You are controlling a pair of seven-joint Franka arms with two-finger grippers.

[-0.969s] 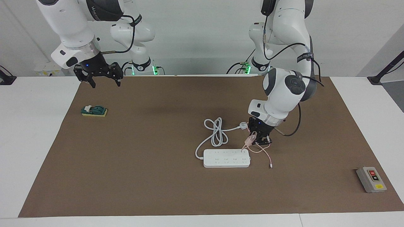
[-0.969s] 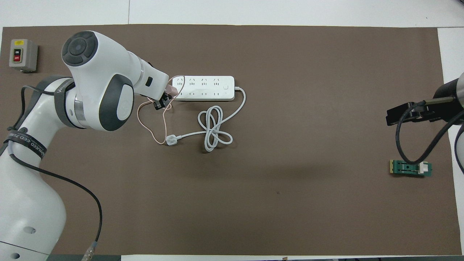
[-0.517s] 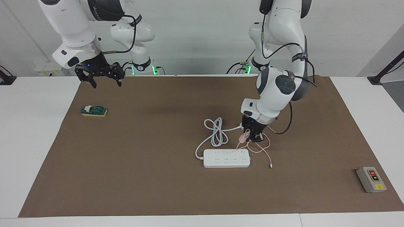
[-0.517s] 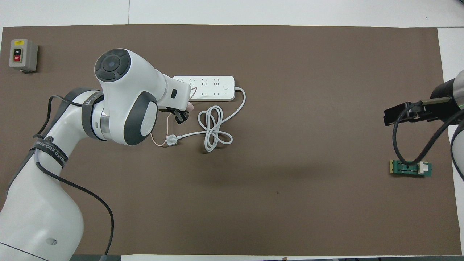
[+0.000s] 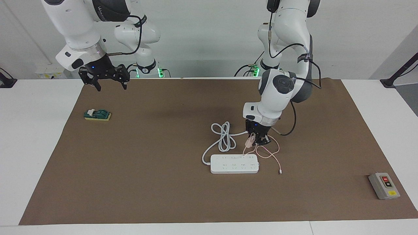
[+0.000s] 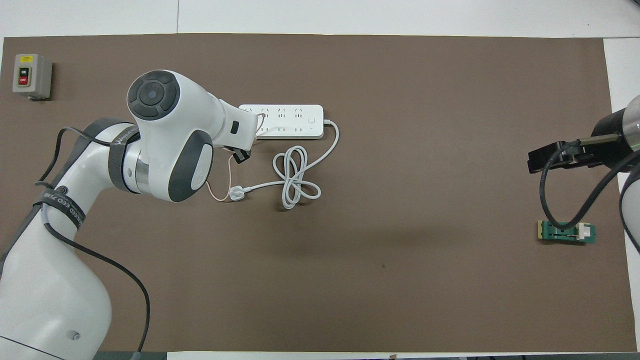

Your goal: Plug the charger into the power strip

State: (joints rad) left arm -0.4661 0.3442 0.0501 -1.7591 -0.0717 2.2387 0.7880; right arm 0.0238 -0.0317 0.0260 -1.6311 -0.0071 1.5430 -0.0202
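Left pincer shifted off power strip; charger half-hidden.

A matt brown paper-like mat covers the smooth white table. The power strip looks like smooth white plastic, its cord slightly glossy. The arms' shells are glossy white plastic, and the right gripper is matt black. The grey box near the mat's corner looks matt.

Grey switch box, green-yellow block, brown mat.
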